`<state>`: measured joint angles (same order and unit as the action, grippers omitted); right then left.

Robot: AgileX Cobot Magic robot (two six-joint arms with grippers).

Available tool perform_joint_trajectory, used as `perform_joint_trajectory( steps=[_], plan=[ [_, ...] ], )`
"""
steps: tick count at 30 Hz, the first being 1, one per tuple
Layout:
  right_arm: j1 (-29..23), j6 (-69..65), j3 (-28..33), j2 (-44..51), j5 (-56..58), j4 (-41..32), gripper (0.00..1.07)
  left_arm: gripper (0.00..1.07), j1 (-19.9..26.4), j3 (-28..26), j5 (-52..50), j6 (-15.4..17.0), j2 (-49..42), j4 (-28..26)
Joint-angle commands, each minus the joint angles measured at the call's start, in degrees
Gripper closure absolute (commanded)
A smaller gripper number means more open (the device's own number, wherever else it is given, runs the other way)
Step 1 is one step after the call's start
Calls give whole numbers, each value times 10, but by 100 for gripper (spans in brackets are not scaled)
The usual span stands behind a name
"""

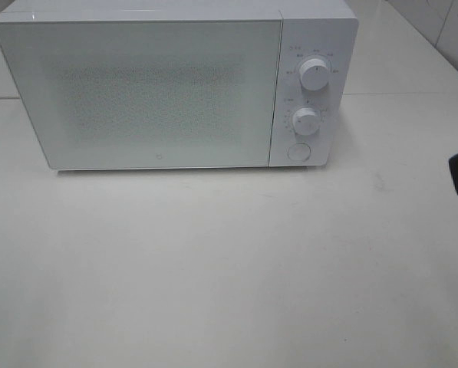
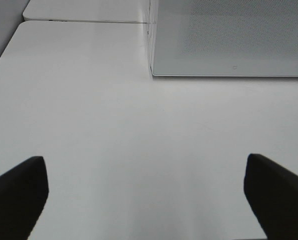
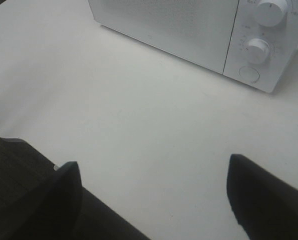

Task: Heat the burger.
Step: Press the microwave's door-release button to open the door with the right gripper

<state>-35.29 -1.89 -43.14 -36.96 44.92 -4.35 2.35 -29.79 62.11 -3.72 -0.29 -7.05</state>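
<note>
**Item: the burger.** Not on show in any view. We cannot tell whether it sits inside the microwave (image 1: 321, 31), whose frosted door (image 1: 136, 84) is closed and fills the upper left of the high view. We therefore leave its direction from either pincer, and its axis, unrecorded.

**Item: left gripper (image 2: 145, 167).** Fingers spread wide, nothing between them, bare table (image 2: 114, 100) beneath. The door's lower corner lies in the upper right of its wrist view, well apart.

**Item: right gripper (image 3: 152, 167).** Fingers likewise spread and empty. The upper knob (image 3: 271, 11), lower knob (image 3: 257, 49) and round button (image 3: 249, 74) stand at the upper right of its wrist view.

**Judgement.** We reckon the control panel, at the microwave's right end in the high view, lies nearer the right arm. If the burger is inside, the coming move turns on those knobs. If not, it turns on opening the door first.
</note>
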Motion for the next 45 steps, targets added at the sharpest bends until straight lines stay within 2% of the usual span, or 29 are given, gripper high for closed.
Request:
perform_joint_trajectory(
  steps=[1,3,4,6,7,9,23,32,45],
  plan=[
    [18,-10,-5,15,26,9,31,7,-1,0,-6,4,-13,-5],
    [57,-5,-1,33,44,9,31,7,-1,0,-6,4,-13,-5],
    [57,-5,-1,33,44,9,31,7,-1,0,-6,4,-13,-5],
    [107,2,13,62,48,9,31,7,-1,0,-6,4,-13,-5],
    [107,2,13,62,48,9,31,7,-1,0,-6,4,-13,-5],
    [157,7,36,117,50,9,31,7,-1,0,-6,4,-13,-5],
    [295,12,109,281,84,11,31,7,-1,0,-6,4,-13,-5],
    [312,9,148,342,119,11,31,7,-1,0,-6,4,-13,-5],
    [339,10,147,387,119,9,31,7,-1,0,-6,4,-11,-5]
  ],
)
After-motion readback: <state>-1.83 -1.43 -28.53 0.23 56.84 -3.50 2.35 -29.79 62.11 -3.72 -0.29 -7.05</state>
